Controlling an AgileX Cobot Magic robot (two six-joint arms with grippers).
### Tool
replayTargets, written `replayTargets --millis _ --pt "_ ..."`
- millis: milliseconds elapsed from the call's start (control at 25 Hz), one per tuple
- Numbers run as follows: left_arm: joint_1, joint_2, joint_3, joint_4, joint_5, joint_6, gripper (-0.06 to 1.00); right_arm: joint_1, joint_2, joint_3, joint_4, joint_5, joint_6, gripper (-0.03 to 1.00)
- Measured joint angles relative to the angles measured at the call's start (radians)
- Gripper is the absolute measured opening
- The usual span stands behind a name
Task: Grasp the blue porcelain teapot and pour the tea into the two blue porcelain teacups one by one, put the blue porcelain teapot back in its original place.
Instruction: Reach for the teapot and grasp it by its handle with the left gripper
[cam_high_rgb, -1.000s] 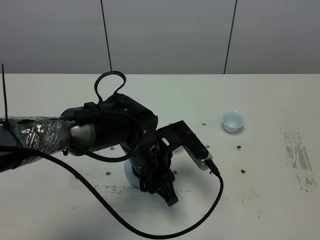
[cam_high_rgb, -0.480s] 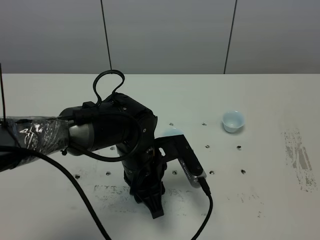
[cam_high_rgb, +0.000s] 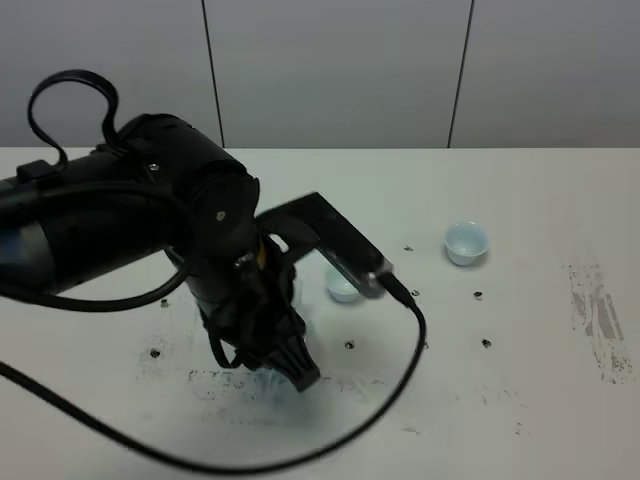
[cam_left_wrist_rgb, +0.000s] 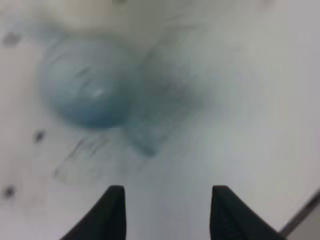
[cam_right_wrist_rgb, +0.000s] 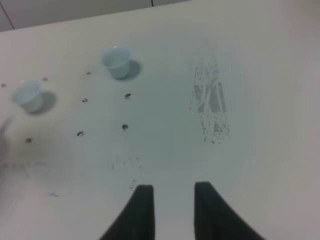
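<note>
The left end effector (cam_left_wrist_rgb: 168, 195) hangs just beside the blurry blue teapot (cam_left_wrist_rgb: 87, 87), fingers apart and holding nothing. The right end effector (cam_right_wrist_rgb: 172, 200) has its fingers apart too. One teacup (cam_high_rgb: 343, 288) and the other teacup (cam_high_rgb: 466, 243) stand on the worktop (cam_high_rgb: 540, 200), apart from the teapot.

I'm in a bare lab: scuffed white bench (cam_high_rgb: 560, 200) dotted with screw holes (cam_high_rgb: 486, 343), grey panelled wall (cam_high_rgb: 340, 70) behind.

Left arm (cam_high_rgb: 200, 250) blocks the left-middle of the table (cam_high_rgb: 540, 190); its cable (cam_high_rgb: 424, 340) loops toward the near edge. Middle cup (cam_high_rgb: 343, 289) sits tight by the arm's wrist camera (cam_high_rgb: 345, 248), little gap. Other cup (cam_high_rgb: 466, 242) stands free all round. From that cup to the right edge bare, only scuffs (cam_high_rgb: 600, 310). Teapot (cam_left_wrist_rgb: 90, 85), blurred, lies ahead of left gripper (cam_left_wrist_rgb: 167, 215), jaws apart, bare top beside it.
</note>
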Motion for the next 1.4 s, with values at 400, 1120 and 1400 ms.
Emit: replayTargets --millis 400,1120,1400 --pt "0.002 0.029 0.039 -0.016 -0.092 -0.293 0.45 0.0 0.0 0.0 0.0 0.0 0.0 0.22" --pt "-0.044 0.033 0.365 0.02 -0.598 -0.284 0.3 0.0 0.0 0.0 0.0 0.0 0.0 0.22" --pt "-0.007 0.033 0.37 0.09 -0.517 -0.318 0.3 0.0 0.0 0.0 0.0 0.0 0.0 0.22"
